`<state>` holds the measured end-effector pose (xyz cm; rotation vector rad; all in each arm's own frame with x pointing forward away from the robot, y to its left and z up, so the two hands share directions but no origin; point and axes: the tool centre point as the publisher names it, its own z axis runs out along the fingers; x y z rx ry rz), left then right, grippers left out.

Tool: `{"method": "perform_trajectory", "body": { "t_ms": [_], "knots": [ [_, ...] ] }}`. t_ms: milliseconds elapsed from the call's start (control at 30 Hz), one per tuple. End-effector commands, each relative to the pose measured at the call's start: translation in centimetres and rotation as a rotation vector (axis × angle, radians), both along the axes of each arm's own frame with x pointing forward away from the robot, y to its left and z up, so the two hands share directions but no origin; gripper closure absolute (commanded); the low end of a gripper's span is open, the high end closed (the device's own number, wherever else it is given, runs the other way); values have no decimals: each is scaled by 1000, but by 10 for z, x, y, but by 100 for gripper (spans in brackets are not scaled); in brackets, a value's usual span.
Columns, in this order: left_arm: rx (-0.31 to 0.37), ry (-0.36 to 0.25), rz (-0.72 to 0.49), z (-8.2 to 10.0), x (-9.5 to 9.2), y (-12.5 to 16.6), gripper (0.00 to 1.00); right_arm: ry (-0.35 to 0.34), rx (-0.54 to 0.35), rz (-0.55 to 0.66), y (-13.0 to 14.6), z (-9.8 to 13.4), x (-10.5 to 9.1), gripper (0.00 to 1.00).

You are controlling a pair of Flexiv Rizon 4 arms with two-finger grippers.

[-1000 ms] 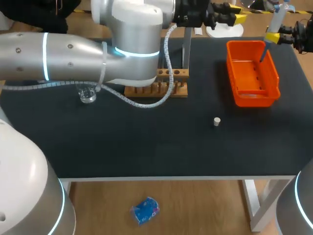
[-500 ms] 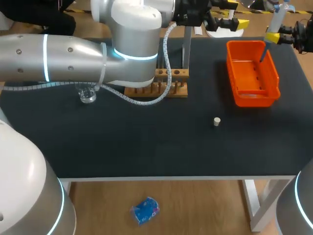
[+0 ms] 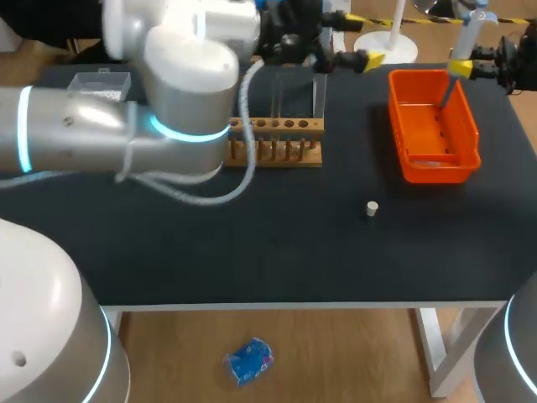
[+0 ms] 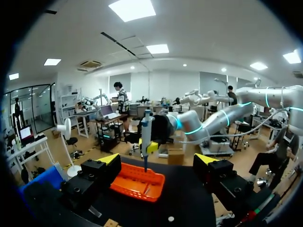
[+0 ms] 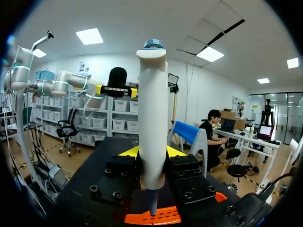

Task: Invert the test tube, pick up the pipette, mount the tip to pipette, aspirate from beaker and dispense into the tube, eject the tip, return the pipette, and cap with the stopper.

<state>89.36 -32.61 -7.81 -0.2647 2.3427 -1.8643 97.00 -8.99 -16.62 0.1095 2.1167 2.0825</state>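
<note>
Orange tray (image 3: pixel 432 172) under pipette (image 5: pixel 152 118) | right hand (image 5: pixel 152 152) clamped on it; left hand (image 4: pixel 158 160) apart, empty | risk: a skewed descent could jam the pipette on the tray wall

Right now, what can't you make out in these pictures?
Beaker: in no view; head view, left arm covers the table's left side.
Test tube: head view, clear glass, too faint to tell which end is up.
Pipette: head view, too small to tell whether a tip is mounted.
</note>
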Motion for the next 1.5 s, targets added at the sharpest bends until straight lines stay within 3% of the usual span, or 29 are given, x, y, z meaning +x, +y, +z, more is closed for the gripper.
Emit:
{"method": "perform_trajectory", "body": {
  "t_ms": [33, 367, 733, 1267, 1400, 1500],
  "knots": [
    [-5, -4, 15, 4, -30, 70, 0, 6, 10, -29, 18, 4, -22, 100],
    [-7, -33, 54, -13, -54, 124, 0, 38, 23, 65, 71, 7, -63, 100],
    [-38, -58, 124, -24, -59, 161, 0, 96, 18, 207, 129, 2, -106, 100],
    [-38, -58, 124, -24, -59, 161, 0, 96, 18, 207, 129, 2, -106, 100],
    [-59, -43, 71, -26, -55, 177, 0, 98, -11, 253, 145, -9, -114, 100],
    [-61, -46, 52, -29, -56, 192, 0, 98, 13, 278, 158, -16, -120, 100]
  ]
}}
